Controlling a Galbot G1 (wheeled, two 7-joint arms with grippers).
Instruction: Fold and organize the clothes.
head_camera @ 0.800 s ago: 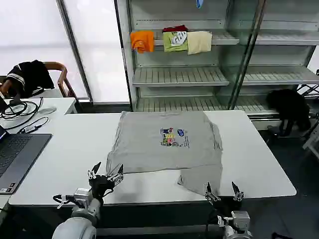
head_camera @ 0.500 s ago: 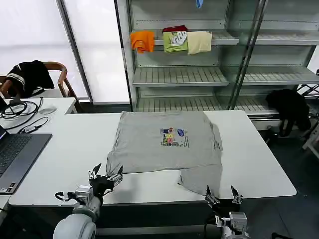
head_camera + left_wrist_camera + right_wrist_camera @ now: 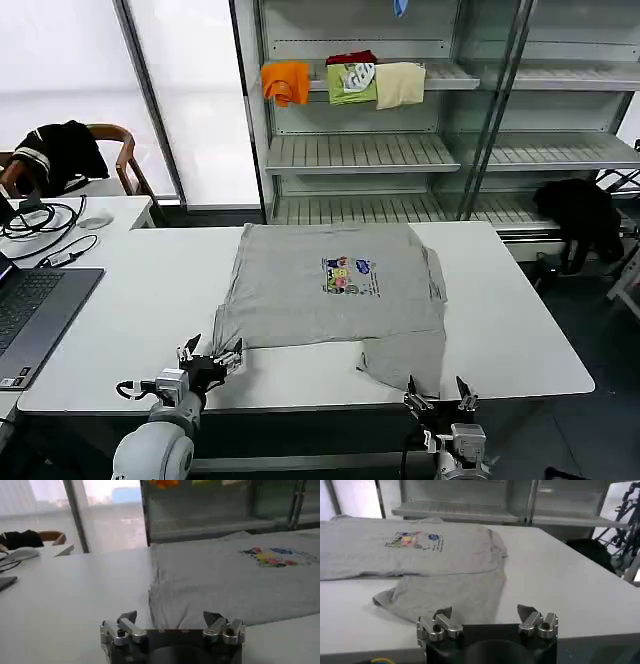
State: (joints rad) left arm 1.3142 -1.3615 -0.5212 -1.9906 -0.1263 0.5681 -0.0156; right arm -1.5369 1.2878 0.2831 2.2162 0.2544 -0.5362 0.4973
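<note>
While light grey short-sleeved cotton T-shirt (image 3: 335,290) with small multicoloured chest print (image 3: 348,275) lies flat, print up, across middle of white rectangular table (image 3: 520,330), both grippers hover at near edge. Shirt's near-right part folded, reaching toward near table edge. Left gripper (image 3: 210,355) low over near-left table surface, just short of shirt's near-left corner; jaws spread wide, empty. Right gripper (image 3: 434,394) at near-right edge, just below folded flap; jaws wide apart, holding nothing.
</note>
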